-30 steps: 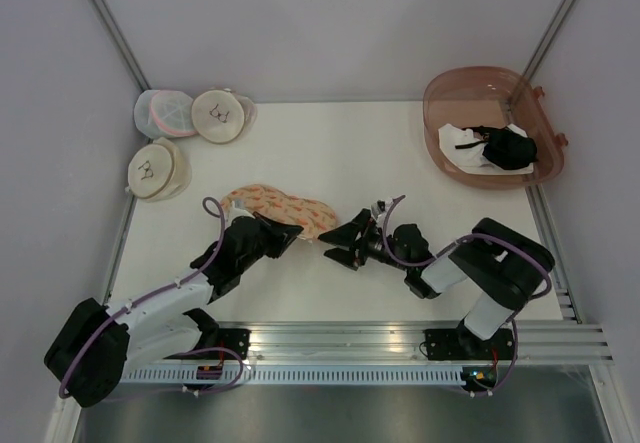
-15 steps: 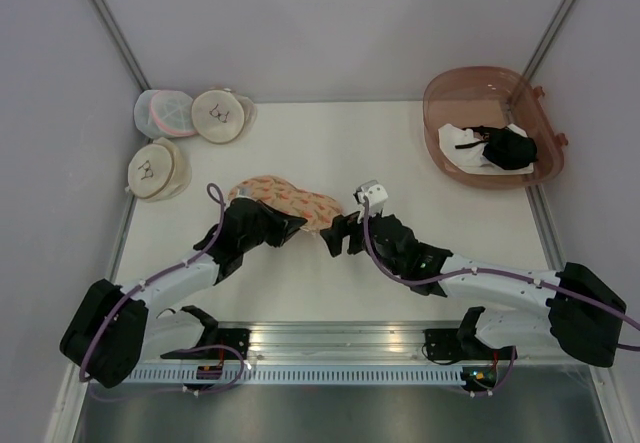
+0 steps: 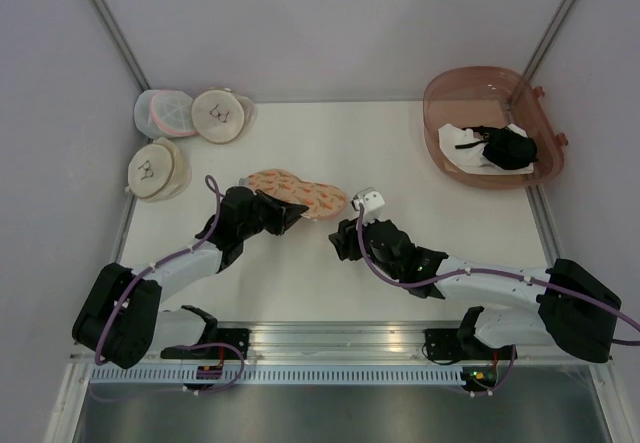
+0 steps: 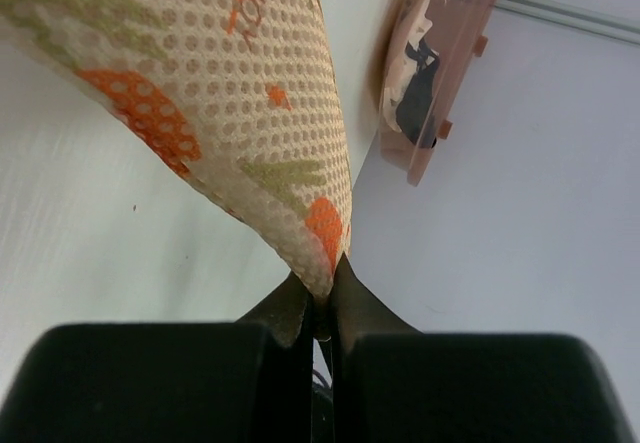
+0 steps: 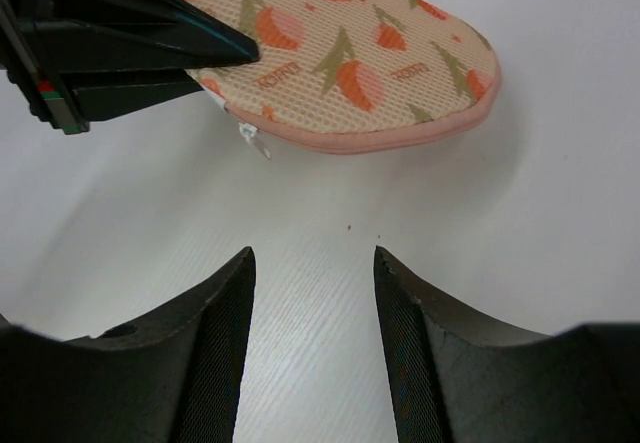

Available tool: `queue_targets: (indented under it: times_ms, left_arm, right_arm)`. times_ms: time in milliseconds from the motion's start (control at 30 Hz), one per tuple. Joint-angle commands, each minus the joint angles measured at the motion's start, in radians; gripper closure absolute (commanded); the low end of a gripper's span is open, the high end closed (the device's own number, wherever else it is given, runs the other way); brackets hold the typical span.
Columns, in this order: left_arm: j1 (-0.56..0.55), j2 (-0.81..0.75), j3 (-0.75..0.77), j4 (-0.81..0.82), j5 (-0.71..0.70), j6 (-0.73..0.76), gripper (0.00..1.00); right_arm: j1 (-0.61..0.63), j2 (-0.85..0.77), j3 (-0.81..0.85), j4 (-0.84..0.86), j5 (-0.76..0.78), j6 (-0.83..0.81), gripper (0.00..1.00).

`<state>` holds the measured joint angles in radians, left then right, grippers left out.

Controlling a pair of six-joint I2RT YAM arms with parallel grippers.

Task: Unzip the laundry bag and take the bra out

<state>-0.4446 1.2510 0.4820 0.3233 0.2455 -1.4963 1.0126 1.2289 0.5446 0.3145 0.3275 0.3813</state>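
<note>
peach laundry bag (image 3: 300, 193) clamped in left pincer (image 4: 318, 293); zip pull (image 5: 255, 143) shows only from the parted right pincer (image 5: 312, 259)

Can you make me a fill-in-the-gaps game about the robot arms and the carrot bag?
The left gripper pinching the laundry bag is ___. The right gripper holds ___. The round pouches in the back corner number ___. The tub holds a white cloth and a ___ garment.
Missing words: shut; nothing; three; black.

Bright, even light; soft shadows.
</note>
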Motion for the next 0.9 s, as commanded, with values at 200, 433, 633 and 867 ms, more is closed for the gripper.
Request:
queue_targets:
  times_ms: [200, 433, 633, 867]
  left_arm:
    - [0.001, 0.03, 0.052, 0.105, 0.067, -0.065, 0.98]
    - [0.003, 0.033, 0.041, 0.099, 0.075, -0.064, 0.98]
    - [0.001, 0.034, 0.024, 0.106, 0.089, -0.067, 0.98]
    - [-0.002, 0.036, 0.017, 0.111, 0.098, -0.067, 0.98]
  right_arm:
    - [0.007, 0.148, 0.049, 0.196, -0.065, 0.025, 0.4]
    - [0.009, 0.225, 0.095, 0.258, -0.071, 0.004, 0.39]
    - [0.007, 0.262, 0.135, 0.262, -0.035, -0.016, 0.36]
    - [0.009, 0.297, 0.166, 0.276, -0.008, -0.032, 0.5]
